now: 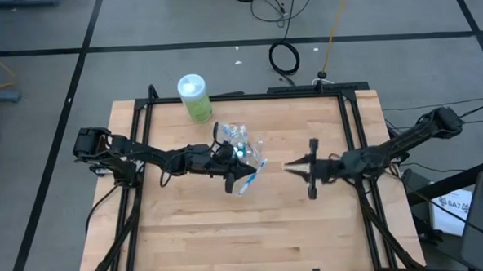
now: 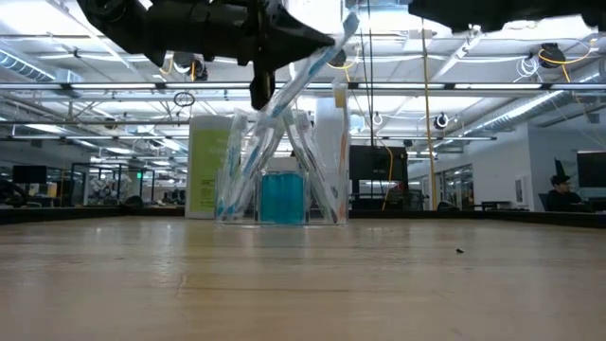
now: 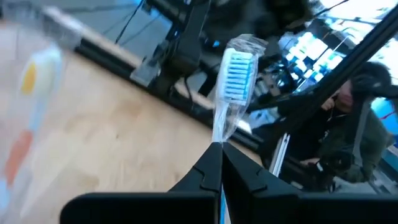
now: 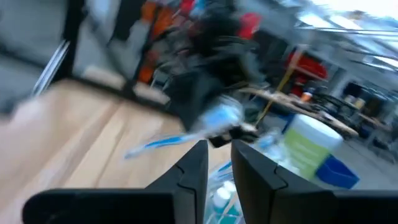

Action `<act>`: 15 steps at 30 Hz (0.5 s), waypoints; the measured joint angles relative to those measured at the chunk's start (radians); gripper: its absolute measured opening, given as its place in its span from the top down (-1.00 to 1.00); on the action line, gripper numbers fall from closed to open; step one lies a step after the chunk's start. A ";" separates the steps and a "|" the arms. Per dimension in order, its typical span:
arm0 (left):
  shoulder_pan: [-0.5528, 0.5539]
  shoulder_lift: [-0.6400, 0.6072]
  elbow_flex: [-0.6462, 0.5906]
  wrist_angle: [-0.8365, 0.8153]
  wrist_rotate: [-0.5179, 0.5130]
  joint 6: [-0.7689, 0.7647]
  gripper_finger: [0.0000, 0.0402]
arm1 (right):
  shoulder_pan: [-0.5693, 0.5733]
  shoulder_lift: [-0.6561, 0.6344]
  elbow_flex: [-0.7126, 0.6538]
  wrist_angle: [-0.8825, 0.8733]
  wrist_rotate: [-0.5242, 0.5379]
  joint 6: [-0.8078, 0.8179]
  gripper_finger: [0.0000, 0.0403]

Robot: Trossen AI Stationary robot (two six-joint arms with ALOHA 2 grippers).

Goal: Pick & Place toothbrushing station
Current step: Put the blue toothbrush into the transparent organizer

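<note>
A toothbrush (image 3: 235,68) with blue bristles, still in a clear wrapper, is held in the air near the table's middle by my left gripper (image 3: 221,155), which is shut on it. Just behind it, a clear organizer (image 1: 235,138) stands on the table with more wrapped toothbrushes and a small bottle of blue liquid inside (image 2: 282,194). A green bottle with a white cap (image 1: 195,98) stands upright at the far left. My right gripper (image 1: 290,165) hovers to the right of the toothbrush, pointing at it. Its fingers (image 4: 193,171) stand a narrow gap apart with nothing between them. My left gripper pinches the toothbrush's wrapped handle (image 3: 217,134) between its two shut fingers, below the head. The fingers come almost level from the table's left. The brush is lifted clear of the table and slants, its head (image 2: 343,26) up and toward the right.
Black frame rails (image 1: 352,139) run along the table's left, right and far edges. Bare wood (image 1: 254,233) fills the near half of the table. A person (image 2: 561,189) sits far off in the room behind.
</note>
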 joint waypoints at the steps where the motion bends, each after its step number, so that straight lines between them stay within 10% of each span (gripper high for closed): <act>1: 0.000 0.000 0.000 0.018 -0.001 0.013 0.98 | -0.014 -0.019 -0.036 0.064 0.000 0.030 0.68; 10: 0.001 -0.001 0.000 0.075 -0.005 0.070 0.98 | -0.141 -0.049 -0.248 0.560 -0.013 0.135 0.68; 15: 0.017 -0.001 0.000 0.090 -0.007 0.120 0.99 | -0.204 -0.034 -0.263 0.580 -0.218 0.238 0.54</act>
